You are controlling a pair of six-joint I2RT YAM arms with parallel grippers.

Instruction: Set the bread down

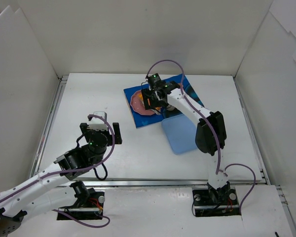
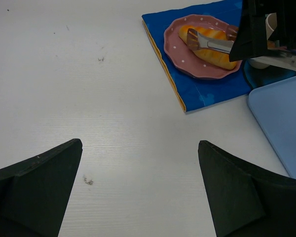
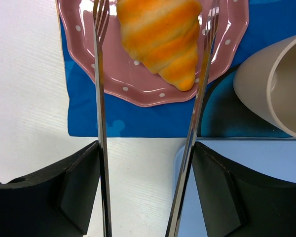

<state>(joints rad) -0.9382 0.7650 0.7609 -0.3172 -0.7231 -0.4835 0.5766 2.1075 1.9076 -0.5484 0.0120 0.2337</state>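
Two tongs (image 3: 148, 123) arms in the right gripper (image 3: 147, 163) straddle the bread (image 3: 160, 37) on the plate (image 3: 84, 54); part them fully, then lift clear. Left gripper (image 2: 140, 185) gapes empty.

Right tool (image 3: 153, 29) outstretched (left tool (image 2: 140, 192) agape)

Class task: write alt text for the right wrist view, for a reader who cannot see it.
Two metal tong arms held in the right tool flank an orange bread lying on a pink dotted plate. The plate sits on a blue cloth, with a beige cup at right.
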